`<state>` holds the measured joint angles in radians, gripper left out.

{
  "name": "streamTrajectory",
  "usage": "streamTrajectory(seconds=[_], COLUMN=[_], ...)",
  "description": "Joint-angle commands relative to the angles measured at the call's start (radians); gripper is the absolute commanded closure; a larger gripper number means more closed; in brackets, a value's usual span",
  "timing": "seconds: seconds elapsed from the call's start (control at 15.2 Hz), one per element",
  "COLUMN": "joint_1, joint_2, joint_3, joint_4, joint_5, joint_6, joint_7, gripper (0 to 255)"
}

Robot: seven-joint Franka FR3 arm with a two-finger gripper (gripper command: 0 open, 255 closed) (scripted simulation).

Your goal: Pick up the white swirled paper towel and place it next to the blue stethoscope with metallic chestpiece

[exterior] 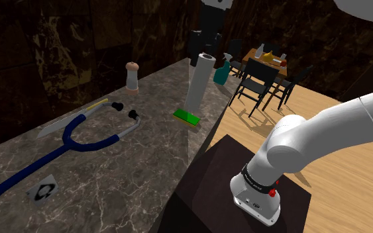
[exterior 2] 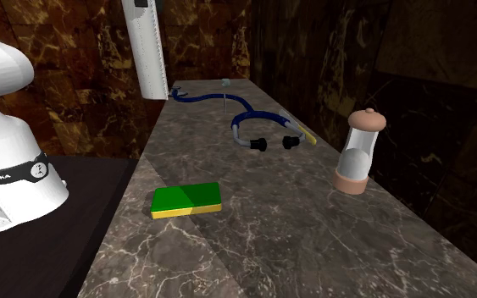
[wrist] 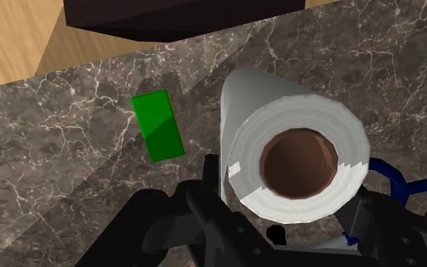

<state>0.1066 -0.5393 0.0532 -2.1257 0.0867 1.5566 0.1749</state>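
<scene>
Black two-fingered claw is grasping the top of one tall white paper-towel roll, dangling it upright over the marble countertop's stand-side edge. Gripped so high, it could be swinging into the one green rectangular sponge, or slipping before reaching the one blue-tubed stethoscope.

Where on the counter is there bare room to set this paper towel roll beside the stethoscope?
Bare marble lies between the stethoscope earpieces, the green sponge and the pepper grinder. The wall side is crowded: a long grey strip lies beside the tubing, and a card sits near its tail.
</scene>
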Motion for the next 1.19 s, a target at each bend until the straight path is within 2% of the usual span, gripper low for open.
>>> streamTrajectory(seconds=[0.0, 1.12], joint_1=[0.001, 0.003], joint_2=[-0.004, -0.019], joint_3=[0.002, 0.009], joint_4=[-0.032, -0.272], joint_5=[0.001, 0.009], joint_6=[0.028, 0.253], joint_7=[0.000, -0.014], gripper=[255, 255])
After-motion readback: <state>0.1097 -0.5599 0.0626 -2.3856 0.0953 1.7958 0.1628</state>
